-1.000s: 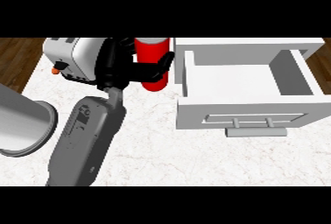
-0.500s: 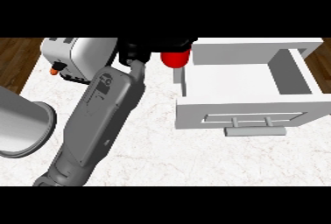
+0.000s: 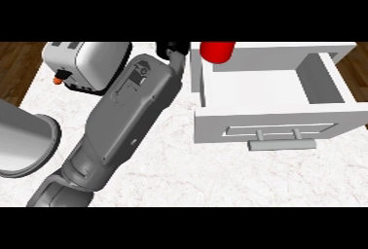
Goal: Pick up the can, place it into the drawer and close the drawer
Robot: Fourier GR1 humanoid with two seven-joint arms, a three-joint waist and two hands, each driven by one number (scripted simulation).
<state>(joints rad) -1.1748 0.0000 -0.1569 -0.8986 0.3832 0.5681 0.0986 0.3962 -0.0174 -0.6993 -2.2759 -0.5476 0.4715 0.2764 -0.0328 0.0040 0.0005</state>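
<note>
Head view, looking steeply down at my marble counter (image 3: pixel 158 170): one grey forearm (image 3: pixel 119 124) runs from about seven o'clock at the lower edge up toward twelve o'clock, and I take it to be the left arm. Its black left hand (image 3: pixel 174 50) shows only partly at the top of the scene, and I cannot tell how its fingers are set or whether they grip anything. Just beside that hand, at about one o'clock, sits the red can (image 3: pixel 217 51), over the back left corner of the open white drawer (image 3: pixel 273 124). That drawer fills the right side from one to four o'clock, its handle (image 3: pixel 282 144) facing me. A silver toaster (image 3: pixel 90 63) stands at eleven o'clock, and a grey round rim (image 3: pixel 32 146) lies at nine o'clock. My right hand does not show.
</note>
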